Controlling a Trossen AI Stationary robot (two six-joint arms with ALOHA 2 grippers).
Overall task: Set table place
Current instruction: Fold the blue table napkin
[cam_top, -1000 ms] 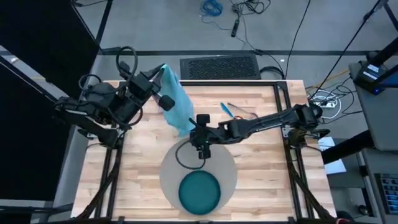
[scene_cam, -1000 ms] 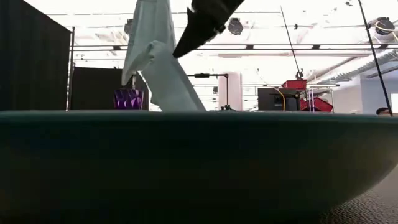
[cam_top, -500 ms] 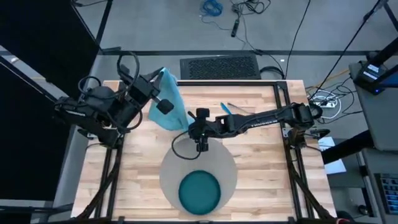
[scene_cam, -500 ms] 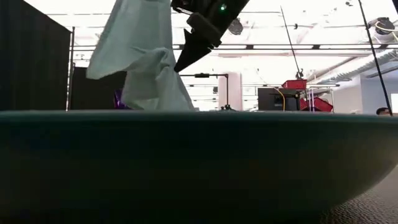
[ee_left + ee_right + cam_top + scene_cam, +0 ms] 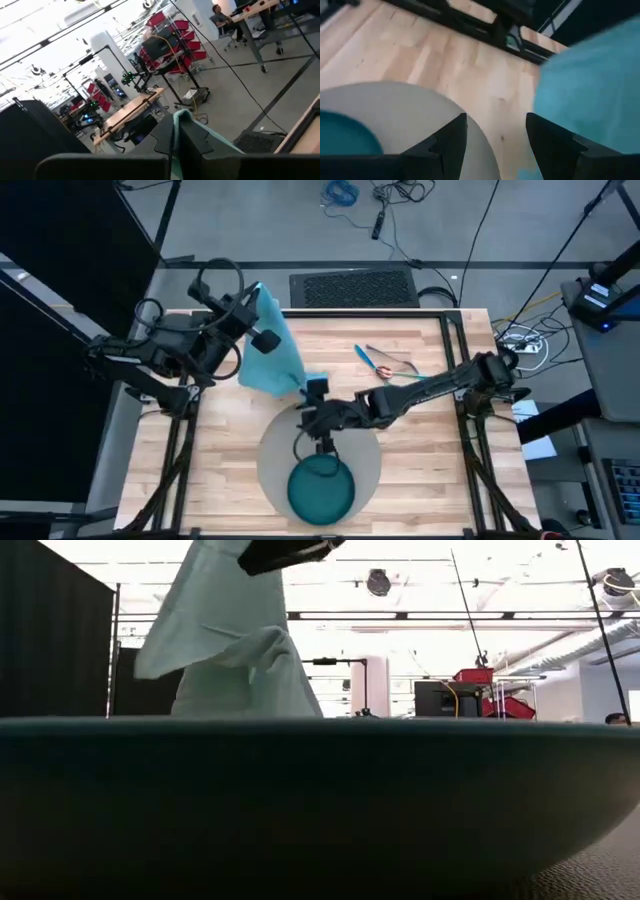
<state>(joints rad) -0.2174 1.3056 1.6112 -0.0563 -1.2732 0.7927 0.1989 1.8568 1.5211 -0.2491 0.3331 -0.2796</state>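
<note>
My left gripper (image 5: 252,298) is raised at the table's far left, shut on the top of the light-blue napkin (image 5: 278,345). The napkin hangs down from it and spreads toward the table's middle (image 5: 235,650). My right gripper (image 5: 322,438) hovers open over the far part of the round grey-beige mat (image 5: 365,450), with nothing between its fingers (image 5: 495,145). The napkin's lower end (image 5: 590,85) is just beside it. The teal plate (image 5: 320,488) sits on the mat's near half. My left gripper pinches the napkin's top edge (image 5: 176,116) between its two shut fingers. The cloth rises a little past the fingertips and hangs slack below them. Whether its lower end touches the table, I cannot tell.
Teal-handled cutlery (image 5: 375,360) lies on the bare planks at the far right of the middle. The plate's rim (image 5: 320,740) fills the low view's foreground. The table's black frame (image 5: 455,350) runs along the right side.
My right gripper has drawn away from the napkin's lower end toward the table's near edge and now stands over the mat. My left gripper has shifted slightly toward the far left. The hanging napkin has spread wider.
</note>
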